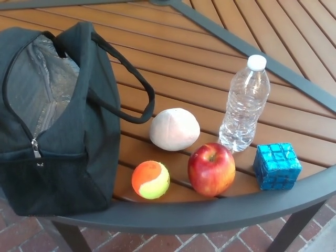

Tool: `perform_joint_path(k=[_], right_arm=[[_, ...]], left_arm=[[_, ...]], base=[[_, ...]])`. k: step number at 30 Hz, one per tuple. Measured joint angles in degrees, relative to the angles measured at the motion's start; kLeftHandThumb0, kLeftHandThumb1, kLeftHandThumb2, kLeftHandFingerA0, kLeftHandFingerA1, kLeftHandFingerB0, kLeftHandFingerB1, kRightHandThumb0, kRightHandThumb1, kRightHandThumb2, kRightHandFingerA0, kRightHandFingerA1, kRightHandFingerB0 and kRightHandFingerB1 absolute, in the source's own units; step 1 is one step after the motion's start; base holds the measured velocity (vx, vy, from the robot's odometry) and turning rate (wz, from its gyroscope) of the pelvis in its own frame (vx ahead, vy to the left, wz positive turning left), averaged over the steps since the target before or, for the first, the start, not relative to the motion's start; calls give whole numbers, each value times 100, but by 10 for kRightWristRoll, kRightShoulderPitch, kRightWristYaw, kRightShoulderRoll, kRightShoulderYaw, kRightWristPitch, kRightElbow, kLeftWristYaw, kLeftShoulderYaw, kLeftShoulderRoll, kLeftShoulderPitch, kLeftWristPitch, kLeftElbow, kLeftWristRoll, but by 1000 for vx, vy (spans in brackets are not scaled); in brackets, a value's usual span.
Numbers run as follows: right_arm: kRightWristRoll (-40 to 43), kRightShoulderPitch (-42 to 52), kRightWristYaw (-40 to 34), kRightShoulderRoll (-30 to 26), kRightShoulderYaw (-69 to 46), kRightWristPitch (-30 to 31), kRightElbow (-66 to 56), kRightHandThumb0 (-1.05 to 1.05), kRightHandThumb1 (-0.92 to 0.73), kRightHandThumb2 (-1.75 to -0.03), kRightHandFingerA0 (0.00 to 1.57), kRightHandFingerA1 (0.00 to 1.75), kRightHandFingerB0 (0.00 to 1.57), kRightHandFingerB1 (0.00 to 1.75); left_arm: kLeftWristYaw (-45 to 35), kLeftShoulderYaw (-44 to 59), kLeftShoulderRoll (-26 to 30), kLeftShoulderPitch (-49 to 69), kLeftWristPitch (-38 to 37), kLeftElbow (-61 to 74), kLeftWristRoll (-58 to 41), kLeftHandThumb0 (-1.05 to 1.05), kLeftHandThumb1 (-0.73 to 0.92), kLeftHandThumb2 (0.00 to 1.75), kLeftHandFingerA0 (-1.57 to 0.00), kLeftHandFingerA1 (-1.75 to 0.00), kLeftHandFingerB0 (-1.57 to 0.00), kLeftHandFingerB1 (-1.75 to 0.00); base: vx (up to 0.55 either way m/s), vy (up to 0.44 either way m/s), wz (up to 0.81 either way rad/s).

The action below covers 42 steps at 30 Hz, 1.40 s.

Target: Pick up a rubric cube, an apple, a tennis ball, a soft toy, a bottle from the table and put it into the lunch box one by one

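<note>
Five task items all on table, none yet in lunch box. Head view only: neither hand in view, so we cannot tell their state. Lunch box at left, unzipped, mouth open. Right of it: soft toy, bottle upright beyond. Tennis ball nearest box along front rim, then apple, then rubric cube farthest. We judge first pick not started; next move calls for hand reaching to one item, likely cube.

The lunch box runs off the picture's left edge, and its silver lining shows through the open mouth. The worktop is cut off at top and right. The apple seems to hide the bottle's lower left foot.
</note>
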State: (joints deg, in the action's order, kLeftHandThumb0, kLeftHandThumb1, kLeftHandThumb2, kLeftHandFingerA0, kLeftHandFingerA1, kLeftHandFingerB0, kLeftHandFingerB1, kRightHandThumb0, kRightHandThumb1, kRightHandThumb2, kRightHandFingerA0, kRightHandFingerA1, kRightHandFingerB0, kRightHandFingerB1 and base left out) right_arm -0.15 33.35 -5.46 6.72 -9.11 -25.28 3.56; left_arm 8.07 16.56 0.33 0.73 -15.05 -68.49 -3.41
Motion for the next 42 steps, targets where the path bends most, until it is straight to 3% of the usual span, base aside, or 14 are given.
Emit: perform_joint_path(k=[13, 16, 17, 18, 21, 22, 24, 29, 30, 31, 32, 35, 36, 42], right_arm=[[-7, -33, -21, 39, 0, -79, -193, -17, -60, -89, 85, 113, 53, 88], [-27, -54, -25, 44, 11, -90, -251, -33, -63, -70, 78, 104, 53, 76], [-34, -60, -25, 44, 14, -89, -269, -61, -65, -59, 56, 91, 42, 54], [-41, -65, -25, 43, 16, -86, -281, -61, -65, -59, 56, 91, 42, 54], [-68, -86, -19, 33, 20, -59, -327, -65, -62, -58, 45, 85, 41, 46], [-70, -87, -18, 32, 20, -56, -330, -67, -62, -59, 42, 79, 39, 42], [-83, -98, -11, 23, 22, -30, -348, -78, -64, -60, 31, 63, 33, 37], [-102, -122, 5, 4, 25, 16, -364, -78, -60, -59, 19, 55, 27, 33], [-106, -126, 9, 0, 25, 24, -365, -83, -60, -59, 5, 60, 18, 35], [-111, -136, 14, -8, 26, 39, -366, -83, -60, -59, 5, 60, 18, 35], [-114, -142, 18, -13, 27, 48, -366, -90, -52, -90, 2, 54, 10, 46], [-127, -168, 29, -32, 30, 77, -365, -82, -47, -90, 0, 50, 7, 45], [-134, -180, 34, -40, 32, 88, -363, -81, -46, -90, 0, 45, 8, 43], [-173, -242, 58, -83, 44, 151, -345, -89, -52, -88, 0, 39, 9, 41]], left_arm=[[2, -3, -1, 9, 0, -1, 0, -3, 60, 90, -95, -92, -95, -76], [2, -5, -1, 14, 0, -1, 0, -3, 62, 89, -95, -91, -93, -75], [2, -5, -1, 16, 0, -1, 0, -3, 61, 92, -95, -92, -93, -76], [2, -6, -1, 17, 0, 0, 0, -3, 61, 92, -95, -92, -93, -76], [2, -7, -1, 19, 0, 0, 0, -3, 52, 108, -94, -95, -88, -87], [2, -7, -1, 19, 0, 0, 0, -5, 62, 90, -96, -93, -93, -77], [1, -7, -3, 19, 0, 0, 0, -4, 61, 90, -97, -93, -94, -77], [1, -7, -4, 19, 0, 0, 0, -3, 61, 90, -97, -93, -94, -77], [1, -7, -4, 19, 0, 0, 0, -4, 61, 90, -96, -94, -93, -77], [1, -8, -4, 19, 0, 0, 0, -4, 61, 90, -96, -94, -93, -77], [1, -8, -4, 19, 0, 0, 0, -4, 62, 89, -97, -95, -94, -78], [1, -8, -4, 19, 0, 0, 0, -3, 61, 91, -95, -95, -93, -79], [1, -8, -4, 19, 0, 0, 0, -2, 52, 108, -94, -96, -88, -88], [1, -9, -5, 19, 0, 0, 0, 0, 51, 109, -94, -95, -90, -89]], base=[[0, 0, 0], [0, 0, 0], [0, 0, 0], [0, 0, 0], [0, 0, 0], [0, 0, 0], [0, 0, 0], [0, 0, 0], [0, 0, 0], [0, 0, 0], [0, 0, 0], [0, 0, 0], [0, 0, 0], [0, 0, 0]])
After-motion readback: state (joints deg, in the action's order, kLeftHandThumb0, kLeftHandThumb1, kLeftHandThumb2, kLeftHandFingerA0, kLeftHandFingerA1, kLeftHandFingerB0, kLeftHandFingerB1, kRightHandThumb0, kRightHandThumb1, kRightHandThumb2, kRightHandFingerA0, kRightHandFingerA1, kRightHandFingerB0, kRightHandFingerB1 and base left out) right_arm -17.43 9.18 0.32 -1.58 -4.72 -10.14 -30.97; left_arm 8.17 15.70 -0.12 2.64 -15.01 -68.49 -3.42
